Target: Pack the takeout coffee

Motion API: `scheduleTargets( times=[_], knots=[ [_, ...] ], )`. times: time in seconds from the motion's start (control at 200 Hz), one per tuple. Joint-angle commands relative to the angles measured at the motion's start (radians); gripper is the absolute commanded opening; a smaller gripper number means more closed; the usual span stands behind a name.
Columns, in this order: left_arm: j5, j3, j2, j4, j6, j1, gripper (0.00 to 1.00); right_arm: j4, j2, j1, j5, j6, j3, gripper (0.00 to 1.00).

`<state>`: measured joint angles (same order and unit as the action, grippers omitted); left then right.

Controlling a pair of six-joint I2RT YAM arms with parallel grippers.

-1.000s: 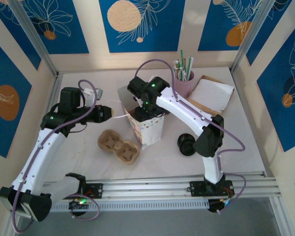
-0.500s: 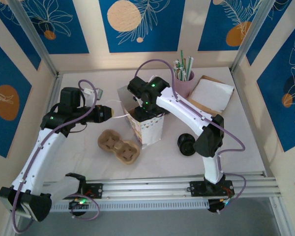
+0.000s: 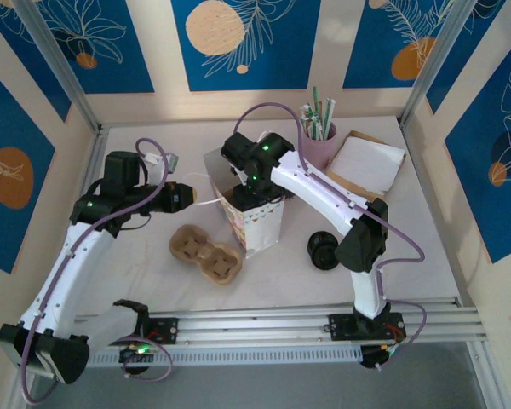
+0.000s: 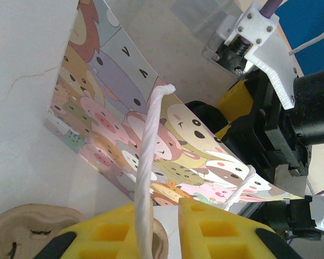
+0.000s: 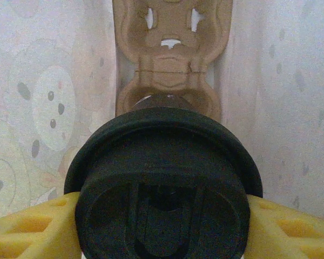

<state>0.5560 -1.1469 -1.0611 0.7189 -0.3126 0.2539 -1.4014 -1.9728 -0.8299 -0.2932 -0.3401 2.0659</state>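
- The takeout coffee (image 5: 162, 178) sits inside the gift bag (image 3: 257, 223). From the right wrist it is seen from above, so its round black lid (image 5: 162, 156) hides nearly all of the cup.
- The right gripper (image 5: 162, 229) is clamped on the coffee, with one yellow finger (image 5: 27, 226) pressed against each side just under the lid's rim.
- Directly below the cup, on the bag's floor, lies a brown cardboard carrier (image 5: 171, 48). The cup is over its near socket, but I cannot tell whether it is seated there.
- The bag stands upright near the table's middle, printed with cartoon animals (image 4: 140, 135), and the right arm (image 3: 315, 192) reaches down into its open mouth.
- The left gripper (image 4: 170, 213) is closed on the bag's white rope handle (image 4: 147, 162), which runs up between its yellow fingers. From above, this gripper (image 3: 186, 196) is just to the left of the bag.
- A second cardboard carrier (image 3: 206, 254) lies on the table (image 3: 426, 247), just beside the bag's left foot.
- A stack of loose black lids (image 3: 322, 250) sits to the bag's right.
- At the back right stand a pink cup of straws (image 3: 318, 132) and a box of white napkins (image 3: 368, 162).
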Motion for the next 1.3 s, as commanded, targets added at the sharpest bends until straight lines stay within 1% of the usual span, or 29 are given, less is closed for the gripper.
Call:
scheduleTargets(
  times=[0.0, 0.925, 1.295],
  knots=[
    [-0.008, 0.000, 0.021, 0.017, 0.016, 0.012, 0.19, -0.004, 0.005, 0.008, 0.029, 0.011, -0.012, 0.56],
    [-0.007, -0.001, 0.017, 0.017, 0.016, 0.013, 0.19, 0.027, -0.004, 0.018, 0.049, 0.013, -0.052, 0.56],
    [-0.008, 0.003, 0.018, 0.014, 0.015, 0.014, 0.19, -0.006, -0.016, 0.023, 0.051, 0.002, -0.036, 0.56]
  ],
)
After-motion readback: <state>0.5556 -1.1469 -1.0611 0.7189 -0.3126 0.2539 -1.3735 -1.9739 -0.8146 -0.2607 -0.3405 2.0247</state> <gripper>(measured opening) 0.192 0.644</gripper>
